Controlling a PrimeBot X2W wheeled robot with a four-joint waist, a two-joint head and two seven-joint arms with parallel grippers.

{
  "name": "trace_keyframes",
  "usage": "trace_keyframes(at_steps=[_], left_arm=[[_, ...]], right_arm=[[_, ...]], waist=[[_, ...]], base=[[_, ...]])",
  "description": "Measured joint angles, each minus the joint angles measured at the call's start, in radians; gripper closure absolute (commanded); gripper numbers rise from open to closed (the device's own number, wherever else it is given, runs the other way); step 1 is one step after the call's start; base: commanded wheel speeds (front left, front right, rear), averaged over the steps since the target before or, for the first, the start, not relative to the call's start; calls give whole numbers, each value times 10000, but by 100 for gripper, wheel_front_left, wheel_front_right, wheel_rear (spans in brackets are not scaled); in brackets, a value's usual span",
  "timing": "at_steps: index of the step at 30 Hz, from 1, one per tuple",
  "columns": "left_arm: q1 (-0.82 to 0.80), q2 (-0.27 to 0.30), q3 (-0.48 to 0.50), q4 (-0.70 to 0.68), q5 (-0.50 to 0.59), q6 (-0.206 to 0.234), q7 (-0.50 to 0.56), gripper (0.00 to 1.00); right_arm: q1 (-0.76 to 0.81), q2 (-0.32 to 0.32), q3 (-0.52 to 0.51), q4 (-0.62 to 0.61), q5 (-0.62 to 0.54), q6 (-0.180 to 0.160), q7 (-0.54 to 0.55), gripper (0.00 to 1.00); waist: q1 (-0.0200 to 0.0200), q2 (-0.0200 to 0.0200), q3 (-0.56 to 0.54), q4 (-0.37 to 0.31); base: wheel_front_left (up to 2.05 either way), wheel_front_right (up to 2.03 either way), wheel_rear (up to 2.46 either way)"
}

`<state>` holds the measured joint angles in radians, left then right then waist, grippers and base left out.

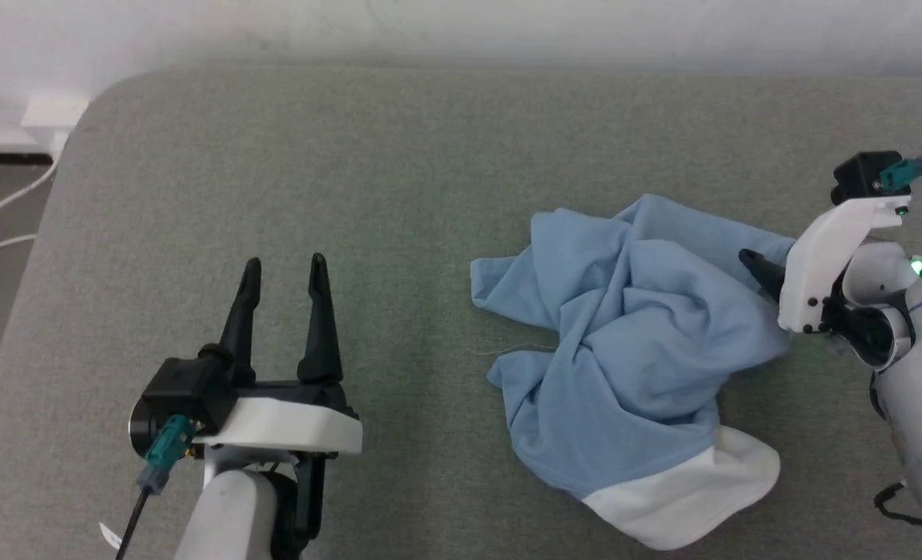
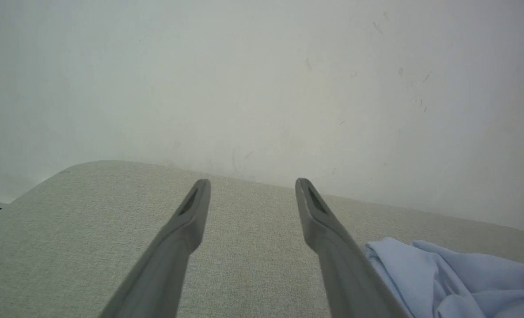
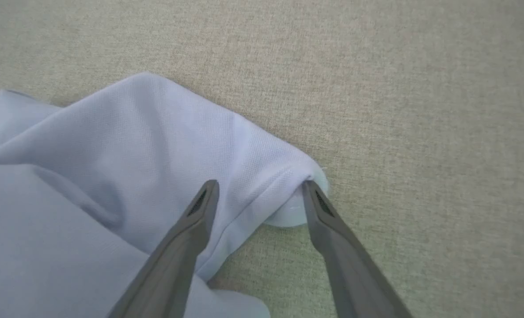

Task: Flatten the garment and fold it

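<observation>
Grey-green woven fabric covers the bench (image 1: 430,155), which carries the garment (image 1: 632,334) on its right half, with a pale wall (image 2: 262,66) rising behind it. Light blue and crumpled, the garment lies in a loose heap, its white panel (image 1: 686,498) spilling out at the near edge. The left gripper (image 1: 284,268) hovers well to the left of the garment, apart from it, jaws spread wide and holding nothing. The right gripper (image 3: 260,185) sits at the garment's right edge, jaws wide apart astride a folded blue corner, not clamped on it. A white cable (image 1: 2,210) trails far left of the garment, off the bench.
</observation>
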<state>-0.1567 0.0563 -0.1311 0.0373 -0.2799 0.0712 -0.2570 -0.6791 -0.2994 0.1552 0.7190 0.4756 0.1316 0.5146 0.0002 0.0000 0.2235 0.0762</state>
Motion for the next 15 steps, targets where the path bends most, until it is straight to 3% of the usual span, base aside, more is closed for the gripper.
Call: trace_keyframes(at_steps=[8, 9, 10, 11, 12, 15], left_arm=[[-147, -25, -138, 123, -35, -10, 0, 0], [-147, -27, -157, 155, -58, -10, 0, 0], [-147, -29, -169, 196, -100, -8, 0, 0], [-147, -31, -178, 232, -109, -2, 0, 0], [-145, -33, -182, 263, -113, 0, 0, 0], [-137, -36, -157, 343, -121, 4, 0, 0]], right_arm=[[-817, -387, 1233, 1310, 1083, 0, 606, 0], [-891, -408, 1275, 1446, 1267, -2, 755, 13], [-956, -430, 1323, 1593, 1453, -4, 901, 53], [-1013, -462, 1400, 1678, 1615, -4, 1085, 65], [-1043, -477, 1480, 1730, 1789, -6, 1243, 100], [-977, -447, 1866, 1720, 2169, -4, 1290, 100]], waist=[[-4, 0, 527, 451], [-3, 0, 536, 490], [-3, 0, 520, 514], [-3, 0, 486, 530], [-3, 0, 440, 540], [-3, 0, 249, 520]], base=[[0, 0, 0], [0, 0, 0], [0, 0, 0], [0, 0, 0], [0, 0, 0], [0, 0, 0]])
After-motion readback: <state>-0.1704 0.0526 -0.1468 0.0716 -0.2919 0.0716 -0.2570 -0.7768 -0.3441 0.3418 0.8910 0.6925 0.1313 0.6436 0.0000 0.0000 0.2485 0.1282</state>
